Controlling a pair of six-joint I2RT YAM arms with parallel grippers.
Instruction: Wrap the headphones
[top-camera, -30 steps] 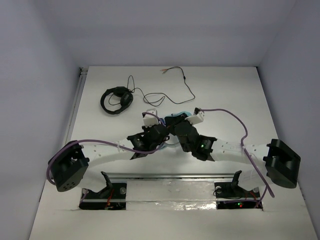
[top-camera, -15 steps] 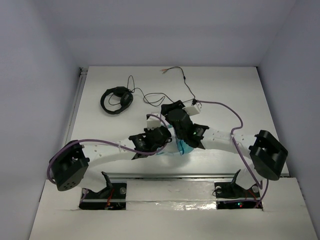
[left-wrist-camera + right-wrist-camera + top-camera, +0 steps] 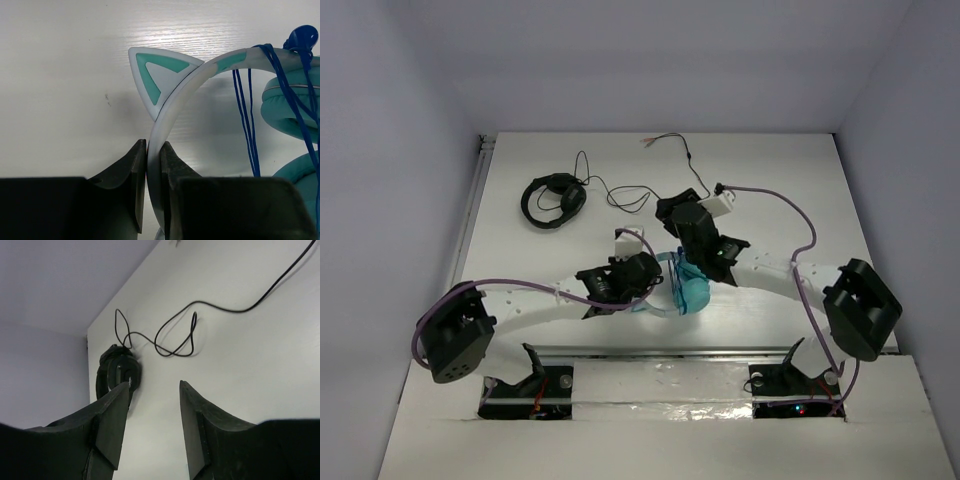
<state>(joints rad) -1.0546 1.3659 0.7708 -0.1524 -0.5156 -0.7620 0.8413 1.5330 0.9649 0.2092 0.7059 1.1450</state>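
The headphones [image 3: 690, 292] lie near the table's middle, teal ear cups showing below my right arm. In the left wrist view their pale headband [image 3: 180, 95] with a teal cat ear [image 3: 155, 75] runs between my fingers. My left gripper [image 3: 153, 147] is shut on that headband. The thin blue cable [image 3: 245, 115] hangs in loops across the band, beside a teal ear cup [image 3: 290, 105]. My right gripper [image 3: 152, 385] is open and holds nothing. It hovers just behind the headphones [image 3: 670, 212] and faces the back left.
Black headphones [image 3: 552, 200] lie at the back left. Their black cable [image 3: 670, 165] snakes right along the back of the table. Both also show past my right fingers, the black headphones [image 3: 117, 370] and the black cable [image 3: 200, 310]. Walls enclose three sides.
My right gripper opened and drew back from the headphones toward the rear, uncovering the teal ear cups. The left gripper kept its hold and stayed in place.
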